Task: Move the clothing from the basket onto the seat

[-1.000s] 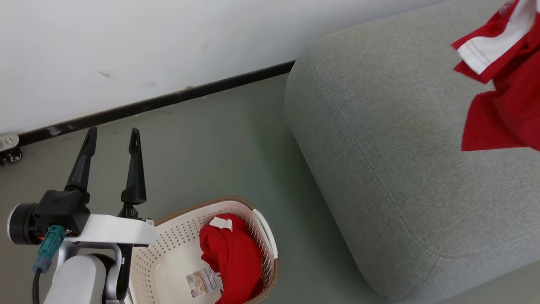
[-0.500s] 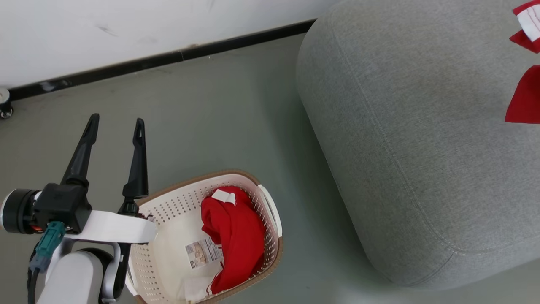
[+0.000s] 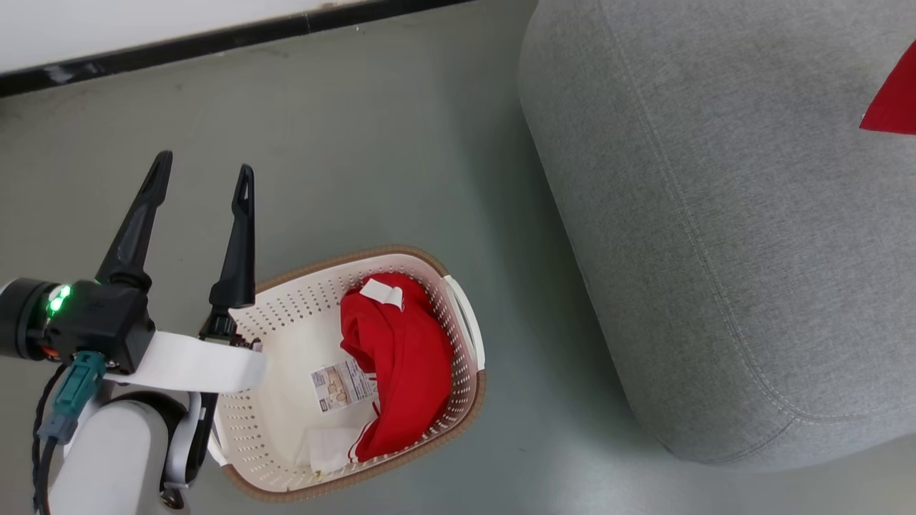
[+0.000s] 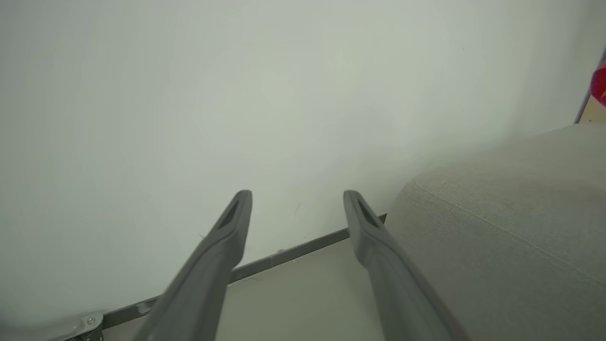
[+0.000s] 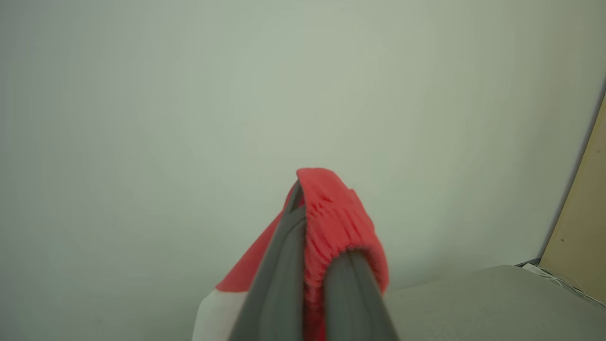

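**Clothing transfer: one piece in hand, one left in the basket**

Item 1, red garment (image 5: 331,208): you hold it in the right gripper (image 5: 322,222), whose fingers are pressed together on a bunched fold. It is raised in front of the pale wall (image 5: 189,94). The seat (image 3: 715,250) lies below. In the head view a red corner shows over the seat at the right edge. Whether it touches the upholstery cannot be told, so count it as not yet delivered.

Item 2, second red garment (image 3: 401,350): it lies crumpled in the basket (image 3: 286,315) against the wall nearer the seat, white tag (image 3: 381,292) uppermost, beside the barcode sticker (image 3: 342,385). It is not yet fetched.

Spare, left gripper (image 3: 203,170): its fingers are apart and hold nothing, over the floor (image 3: 358,143) by the basket's far rim.

Judged progress: roughly halfway. You have one release and one more fetch left.
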Available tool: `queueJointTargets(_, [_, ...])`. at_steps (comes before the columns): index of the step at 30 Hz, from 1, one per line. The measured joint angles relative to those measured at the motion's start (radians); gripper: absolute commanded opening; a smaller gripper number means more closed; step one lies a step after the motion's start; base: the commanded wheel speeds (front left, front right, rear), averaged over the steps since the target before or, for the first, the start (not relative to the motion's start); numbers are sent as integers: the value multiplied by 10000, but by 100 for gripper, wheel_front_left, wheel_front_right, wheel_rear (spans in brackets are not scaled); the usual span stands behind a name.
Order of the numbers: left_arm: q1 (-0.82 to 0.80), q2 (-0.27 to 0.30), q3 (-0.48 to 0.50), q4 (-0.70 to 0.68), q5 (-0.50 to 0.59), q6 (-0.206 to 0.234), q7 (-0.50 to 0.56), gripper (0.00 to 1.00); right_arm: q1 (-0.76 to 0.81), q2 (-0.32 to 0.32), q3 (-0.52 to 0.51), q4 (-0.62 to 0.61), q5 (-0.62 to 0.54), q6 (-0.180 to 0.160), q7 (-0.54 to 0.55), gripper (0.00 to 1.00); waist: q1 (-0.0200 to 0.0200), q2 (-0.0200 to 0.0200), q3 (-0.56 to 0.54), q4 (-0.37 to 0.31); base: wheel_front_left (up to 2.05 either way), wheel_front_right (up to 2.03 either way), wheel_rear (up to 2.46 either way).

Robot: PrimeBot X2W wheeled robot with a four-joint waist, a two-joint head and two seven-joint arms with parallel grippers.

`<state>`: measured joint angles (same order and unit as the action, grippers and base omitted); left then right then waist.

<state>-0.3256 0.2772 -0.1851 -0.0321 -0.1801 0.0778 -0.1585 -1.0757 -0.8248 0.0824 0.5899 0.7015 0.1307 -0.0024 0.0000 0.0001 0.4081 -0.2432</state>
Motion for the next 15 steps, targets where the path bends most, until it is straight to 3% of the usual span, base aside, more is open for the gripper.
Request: queueJointTargets(15, [-434, 27, -178, -245, 293, 2, 267, 100, 807, 1563, 502, 2219, -330, 0, -773, 0, 0, 0, 950, 115, 0, 0, 0])
